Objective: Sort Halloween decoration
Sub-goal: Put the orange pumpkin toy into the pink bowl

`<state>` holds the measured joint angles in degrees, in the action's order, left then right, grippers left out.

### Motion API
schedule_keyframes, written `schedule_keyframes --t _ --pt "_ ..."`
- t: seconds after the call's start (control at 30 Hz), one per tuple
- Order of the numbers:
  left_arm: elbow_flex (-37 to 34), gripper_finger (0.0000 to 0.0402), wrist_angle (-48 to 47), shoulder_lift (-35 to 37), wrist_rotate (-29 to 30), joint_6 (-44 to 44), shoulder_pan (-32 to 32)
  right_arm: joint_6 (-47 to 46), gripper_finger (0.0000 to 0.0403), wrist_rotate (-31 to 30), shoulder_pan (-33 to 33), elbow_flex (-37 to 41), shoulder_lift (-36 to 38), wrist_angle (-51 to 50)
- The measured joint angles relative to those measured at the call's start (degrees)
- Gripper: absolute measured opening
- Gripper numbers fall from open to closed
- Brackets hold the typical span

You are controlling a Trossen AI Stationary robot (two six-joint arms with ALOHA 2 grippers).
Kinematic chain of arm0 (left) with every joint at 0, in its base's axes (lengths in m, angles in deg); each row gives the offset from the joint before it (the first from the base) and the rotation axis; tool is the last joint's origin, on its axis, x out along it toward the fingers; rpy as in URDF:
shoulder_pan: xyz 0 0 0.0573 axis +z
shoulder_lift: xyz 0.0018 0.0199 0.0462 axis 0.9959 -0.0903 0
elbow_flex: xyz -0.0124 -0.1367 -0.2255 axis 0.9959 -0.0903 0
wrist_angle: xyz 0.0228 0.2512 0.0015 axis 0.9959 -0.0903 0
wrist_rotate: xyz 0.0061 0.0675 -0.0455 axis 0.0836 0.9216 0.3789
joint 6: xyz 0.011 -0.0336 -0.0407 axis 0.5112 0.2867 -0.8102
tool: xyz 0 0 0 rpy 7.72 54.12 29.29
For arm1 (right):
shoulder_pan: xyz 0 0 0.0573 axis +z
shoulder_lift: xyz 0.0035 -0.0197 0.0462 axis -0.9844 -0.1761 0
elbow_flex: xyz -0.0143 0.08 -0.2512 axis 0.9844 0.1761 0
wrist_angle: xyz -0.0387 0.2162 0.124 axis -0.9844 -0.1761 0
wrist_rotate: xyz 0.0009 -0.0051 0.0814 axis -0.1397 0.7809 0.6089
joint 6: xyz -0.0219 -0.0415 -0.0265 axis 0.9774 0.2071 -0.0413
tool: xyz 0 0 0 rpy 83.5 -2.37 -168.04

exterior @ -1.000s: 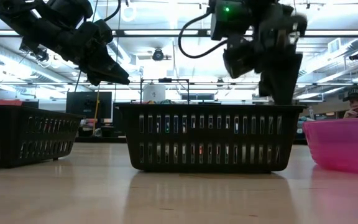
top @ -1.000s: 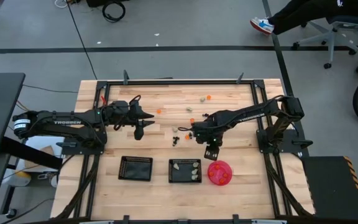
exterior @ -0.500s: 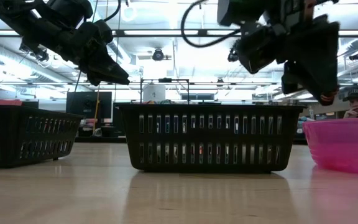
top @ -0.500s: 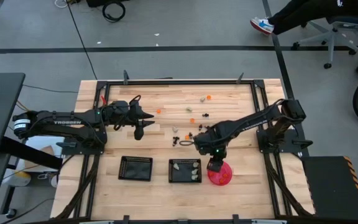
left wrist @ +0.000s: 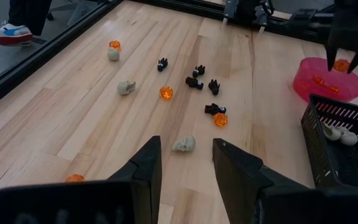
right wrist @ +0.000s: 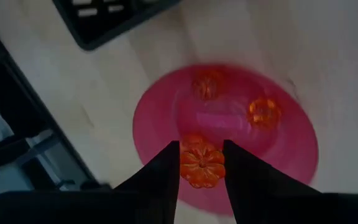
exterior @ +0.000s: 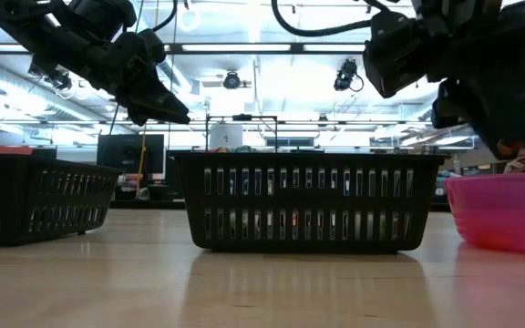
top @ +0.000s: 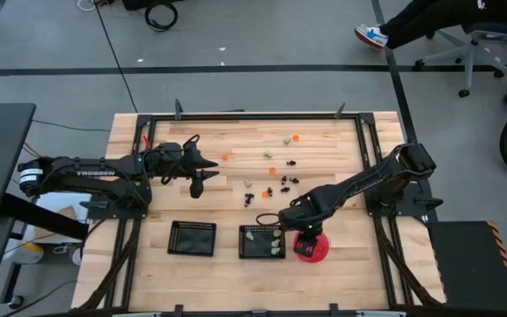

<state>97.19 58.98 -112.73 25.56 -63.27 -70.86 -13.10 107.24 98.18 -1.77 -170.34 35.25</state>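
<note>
The right gripper (right wrist: 201,163) pinches an orange pumpkin trinket (right wrist: 202,165) between its two dark fingers, directly above the pink bowl (top: 311,247) at the near right of the table. The trinket is round and ribbed, with no clear long axis; its flat lobed face is turned to the wrist camera. Two more orange trinkets (right wrist: 264,112) lie inside the bowl. The left gripper (left wrist: 186,163) hovers with jaws spread over the far left part of the table.

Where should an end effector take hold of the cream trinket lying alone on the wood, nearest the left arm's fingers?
Probably best to grip the cream trinket across its shorter width, coming straight down from above. It lies low on the bare table, wider than tall, with clear wood on either side for the fingers.
</note>
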Motion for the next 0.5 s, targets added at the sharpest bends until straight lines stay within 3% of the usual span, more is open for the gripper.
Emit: schedule_keyframes --t 0.13,0.5 --pt "0.0 0.0116 0.0 0.0 0.0 0.0 0.0 -1.4 0.0121 0.4 0.2 3.6 0.0 5.9" --pt "0.0 0.0116 0.0 0.0 0.0 0.0 0.0 -5.4 0.013 -2.3 1.1 8.2 -0.1 9.9"
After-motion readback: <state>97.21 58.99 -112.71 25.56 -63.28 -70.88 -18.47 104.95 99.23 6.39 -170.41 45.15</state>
